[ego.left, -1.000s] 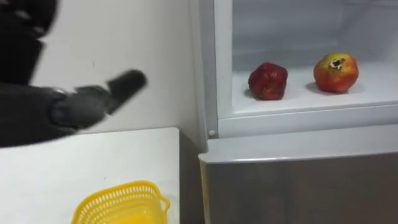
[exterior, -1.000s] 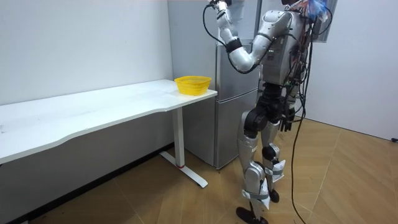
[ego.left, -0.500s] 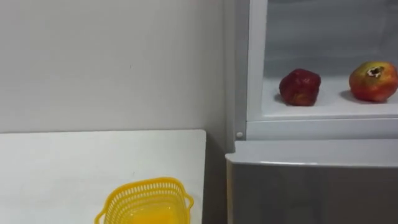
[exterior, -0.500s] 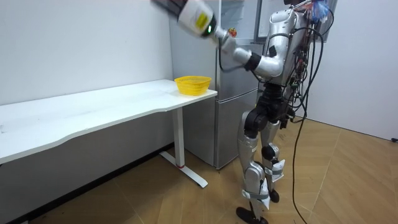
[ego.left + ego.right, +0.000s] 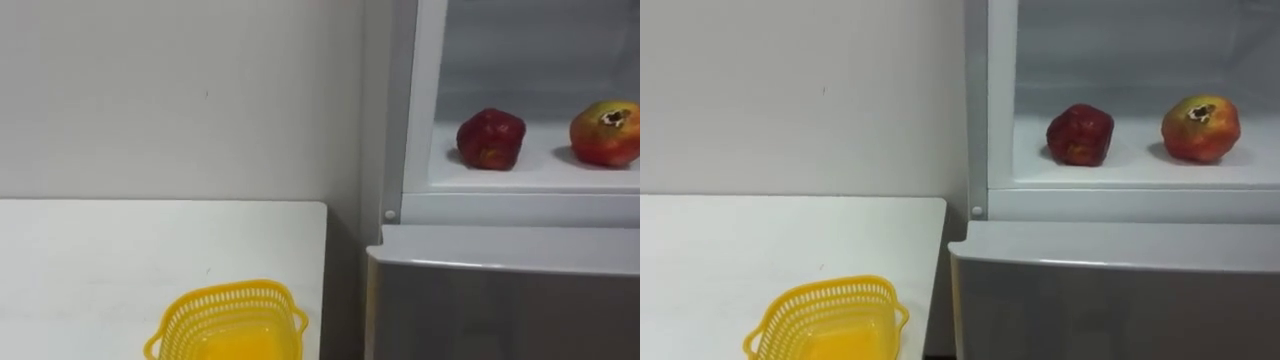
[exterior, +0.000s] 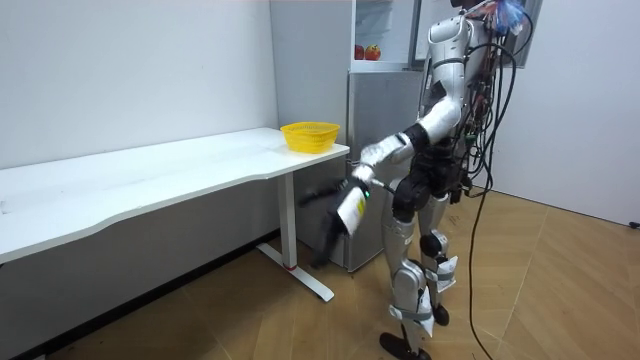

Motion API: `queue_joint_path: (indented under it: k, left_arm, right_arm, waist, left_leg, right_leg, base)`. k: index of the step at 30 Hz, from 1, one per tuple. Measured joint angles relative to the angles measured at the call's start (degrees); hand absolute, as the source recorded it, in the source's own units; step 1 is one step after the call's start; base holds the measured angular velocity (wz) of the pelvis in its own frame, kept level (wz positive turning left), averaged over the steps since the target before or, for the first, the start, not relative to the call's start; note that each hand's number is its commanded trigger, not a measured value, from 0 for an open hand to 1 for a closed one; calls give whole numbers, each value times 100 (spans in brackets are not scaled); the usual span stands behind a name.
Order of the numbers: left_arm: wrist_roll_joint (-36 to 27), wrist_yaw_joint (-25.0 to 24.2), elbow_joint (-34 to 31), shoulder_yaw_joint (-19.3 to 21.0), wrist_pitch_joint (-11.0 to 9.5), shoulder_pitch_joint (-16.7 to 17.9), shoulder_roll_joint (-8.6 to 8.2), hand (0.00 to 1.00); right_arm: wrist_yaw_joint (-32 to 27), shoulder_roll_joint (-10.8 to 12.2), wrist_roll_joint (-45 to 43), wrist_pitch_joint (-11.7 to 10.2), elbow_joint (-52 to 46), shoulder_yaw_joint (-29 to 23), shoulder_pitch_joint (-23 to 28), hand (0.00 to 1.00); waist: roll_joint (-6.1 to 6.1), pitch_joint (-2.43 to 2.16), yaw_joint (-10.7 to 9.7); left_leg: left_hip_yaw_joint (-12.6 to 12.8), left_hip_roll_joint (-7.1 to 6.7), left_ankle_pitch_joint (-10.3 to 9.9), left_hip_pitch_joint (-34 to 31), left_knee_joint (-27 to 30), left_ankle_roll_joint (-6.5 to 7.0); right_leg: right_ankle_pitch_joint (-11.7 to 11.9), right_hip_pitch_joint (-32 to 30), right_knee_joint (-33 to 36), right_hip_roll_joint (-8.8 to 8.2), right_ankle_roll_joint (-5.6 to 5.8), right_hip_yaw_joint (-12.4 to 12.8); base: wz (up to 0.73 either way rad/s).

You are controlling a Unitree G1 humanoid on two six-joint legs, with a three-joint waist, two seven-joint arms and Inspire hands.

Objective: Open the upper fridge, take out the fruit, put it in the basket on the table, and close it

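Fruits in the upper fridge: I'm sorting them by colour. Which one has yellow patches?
The right fruit, red with yellowish patches and a dark crown; the left fruit is plain dark red.

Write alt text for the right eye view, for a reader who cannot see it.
Two fruits sit apart on the white shelf of the open upper fridge, a dark red fruit left of a red-and-yellow fruit. Lower left, a yellow basket stands on a white table.

Here's a bare test room dressed up as a kitchen corner: a grey fridge [image 6: 385, 160] stands against plain white walls [image 6: 130, 70]. Beside it runs a long white office-style table [image 6: 150, 180] on a wood-pattern floor [image 6: 250, 320], with a yellow basket [image 6: 310, 135] on top.
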Motion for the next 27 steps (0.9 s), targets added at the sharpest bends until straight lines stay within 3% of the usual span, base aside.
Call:
queue_joint_path:
  k: [5, 7, 9, 13, 15, 21, 24, 27]
  left_arm:
    - [21, -750, 1715, -653, 280, 69, -201, 0]
    - [235, -1048, 2304, -677, 427, 42, -275, 0]
    - [741, -1400, 2726, -679, 716, 27, -366, 0]
    - [1794, -1963, 3049, -848, 1082, 2, -352, 0]
    - [2535, -2335, 3051, -1271, 1293, -113, -283, 0]
    - [3732, -3035, 3059, -2038, 1499, -597, -275, 0]
    - [4471, -3257, 2910, -2161, 1585, -680, -244, 0]
    - [4766, -3356, 2890, -2267, 1668, -724, -221, 0]
  right_arm:
    - [101, 66, 4, 67, 162, -5, -85, 0]
    - [152, 69, -43, 112, 212, -7, -100, 0]
    - [233, 80, -111, 199, 250, -4, -105, 0]
    - [327, 98, -180, 246, 351, -6, -153, 0]
    - [339, 93, -146, 250, 366, -1, -263, 0]
    - [325, 146, 44, 332, 593, 184, -477, 0]
    - [334, 226, 84, 434, 601, 272, -471, 0]
    - [338, 285, 92, 537, 660, 386, -471, 0]
  waist:
    - [-32, 1, -162]
    - [-39, -10, -193]
    - [-37, -11, -221]
    - [-32, -5, -337]
    - [-37, 0, -460]
    - [-111, -11, -657]
    - [-157, -18, -716]
    - [-182, -26, -808]
  left_leg:
    - [11, 7, -31, 27, -102, 49]
    - [23, 7, -34, 41, -101, 54]
    - [55, 8, -35, 53, -100, 54]
    - [66, 14, -39, 135, -104, 57]
    - [67, 8, -38, 108, -101, 57]
    - [127, -3, -37, 138, -80, 60]
    - [229, 4, -37, 126, -68, 60]
    - [243, -11, -37, 139, -68, 59]
  right_leg:
    - [5, -5, 2, 8, 9, 0]
    - [8, -1, -7, 16, 14, 11]
    - [11, 2, -9, 19, 17, 39]
    - [7, 101, -27, 24, 22, 52]
    - [6, 53, -20, 15, 23, 50]
    - [10, 44, -6, 31, 32, 179]
    - [23, -10, -2, 38, 28, 224]
    - [28, -11, -12, 33, 39, 267]
  base:
    - [0]
    - [-5]
    - [-5]
    - [0]
    - [0]
    - [-7]
    - [-16]
    - [-6]
